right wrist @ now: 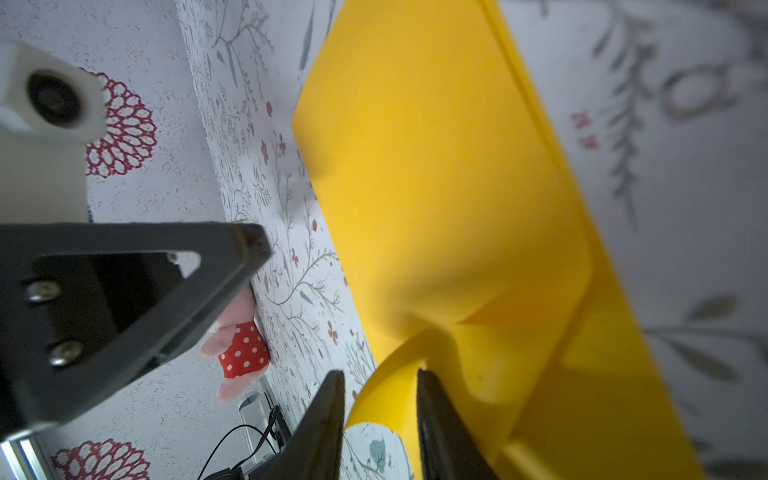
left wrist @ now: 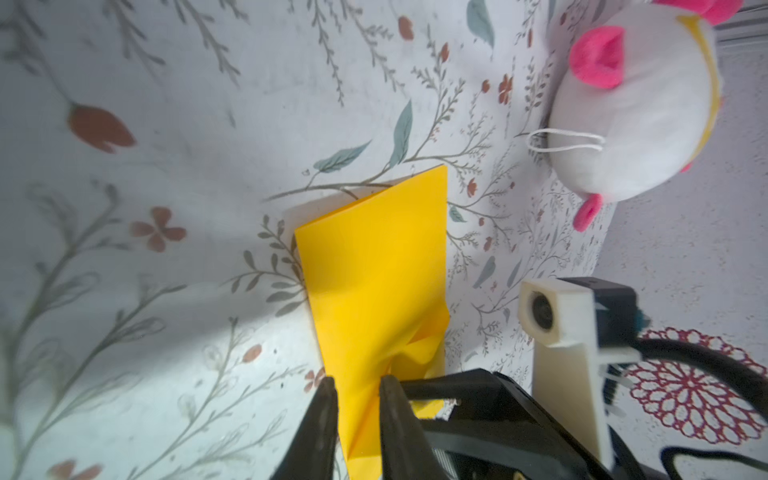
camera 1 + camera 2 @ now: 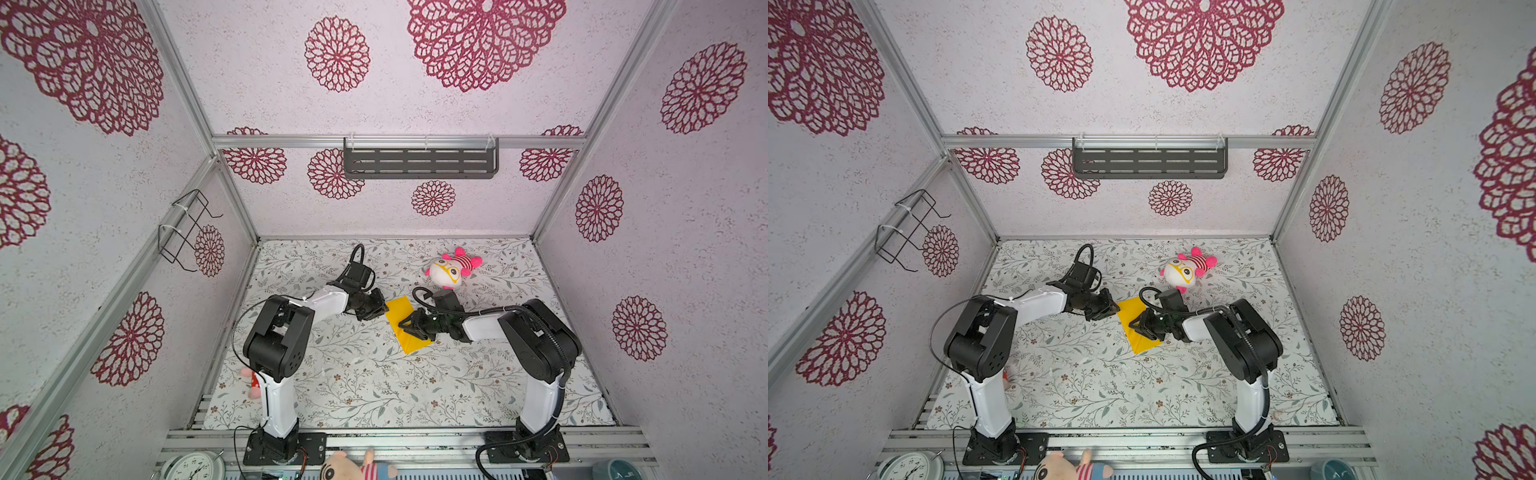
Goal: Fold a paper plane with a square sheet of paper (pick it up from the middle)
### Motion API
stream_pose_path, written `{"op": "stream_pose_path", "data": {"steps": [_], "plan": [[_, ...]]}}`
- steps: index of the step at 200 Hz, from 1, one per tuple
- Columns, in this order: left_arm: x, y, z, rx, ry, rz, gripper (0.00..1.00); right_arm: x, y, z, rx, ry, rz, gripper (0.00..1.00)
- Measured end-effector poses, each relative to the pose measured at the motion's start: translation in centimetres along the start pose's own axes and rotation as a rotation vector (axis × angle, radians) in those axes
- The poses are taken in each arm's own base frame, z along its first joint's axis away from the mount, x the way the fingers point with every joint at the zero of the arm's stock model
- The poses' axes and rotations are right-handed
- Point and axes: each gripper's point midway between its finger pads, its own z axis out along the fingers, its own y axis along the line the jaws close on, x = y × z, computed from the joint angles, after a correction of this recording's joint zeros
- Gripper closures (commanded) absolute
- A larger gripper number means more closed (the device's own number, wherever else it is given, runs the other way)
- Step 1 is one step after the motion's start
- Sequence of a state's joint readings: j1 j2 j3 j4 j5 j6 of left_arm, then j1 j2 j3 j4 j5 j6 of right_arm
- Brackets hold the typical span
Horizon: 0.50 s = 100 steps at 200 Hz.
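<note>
The paper (image 3: pixel 400 309) is plain yellow-orange, unmarked. The worktop (image 3: pixel 374 386) is white with grey-green leafy sprigs and small rust-brown flowers. The plush (image 3: pixel 446 270) has a white face with yellow-rimmed eyes, hot-pink ears and feet, and a pink-and-white striped body. The walls (image 3: pixel 685 257) are pale, speckled, with dark red lacy rosettes. The left arm (image 3: pixel 282 399) and right arm (image 3: pixel 540 399) are white and black; the left pincer (image 2: pixel 358 411) and right pincer (image 1: pixel 380 415) are black. The shelf (image 3: pixel 419 162) is dark grey.
</note>
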<state>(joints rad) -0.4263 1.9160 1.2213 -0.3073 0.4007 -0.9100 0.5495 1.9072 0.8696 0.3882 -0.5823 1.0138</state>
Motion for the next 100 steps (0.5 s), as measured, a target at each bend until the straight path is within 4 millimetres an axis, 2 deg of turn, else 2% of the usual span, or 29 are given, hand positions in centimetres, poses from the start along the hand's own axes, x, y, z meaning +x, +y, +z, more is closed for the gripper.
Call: {"op": "stream_pose_path", "data": {"steps": [30, 79, 100], "plan": [[0.0, -0.6, -0.9, 0.021, -0.019, 0.012, 0.76, 0.0, 0.1, 0.0, 0.0, 0.002, 0.0, 0.62], [2.9, -1.3, 0.2, 0.019, 0.038, 0.05, 0.8, 0.0, 0.2, 0.0, 0.002, 0.005, -0.002, 0.6], [3.9, -1.4, 0.5, 0.017, 0.057, 0.063, 0.83, 0.0, 0.1, 0.0, 0.006, 0.004, -0.006, 0.66]]}}
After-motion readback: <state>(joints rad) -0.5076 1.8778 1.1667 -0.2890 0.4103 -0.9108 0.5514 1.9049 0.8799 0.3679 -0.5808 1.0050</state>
